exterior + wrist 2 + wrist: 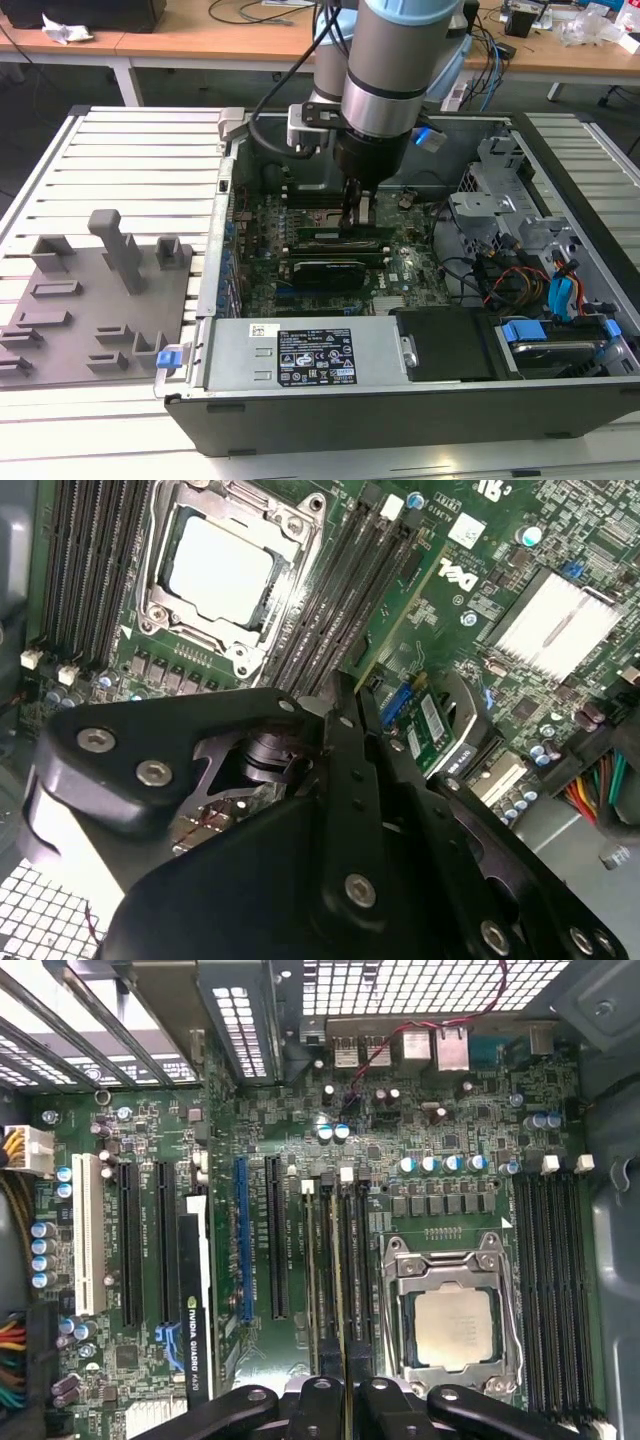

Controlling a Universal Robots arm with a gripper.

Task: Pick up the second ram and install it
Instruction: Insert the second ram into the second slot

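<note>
My gripper (357, 222) reaches down into the open computer case (400, 400), over the memory slots on the motherboard. The second ram (336, 1290), a thin green stick seen edge-on, is held in my gripper above the black slots beside the CPU socket (452, 1328). In the first wrist view the gripper (345, 1395) sits over the stick, a finger on each side, shut on it. The second wrist view shows the fingers (335, 720) pressed close together, with the ram's green edge (400, 615) running away from them along the slots.
A grey plastic tray (90, 300) with pockets lies on the slatted table at the exterior view's left. More black memory slots (550, 1280) flank the socket's other side. A black graphics card (190, 1310) stands nearby. The power supply (300, 355) and the cabled drive cage (540, 270) crowd the case.
</note>
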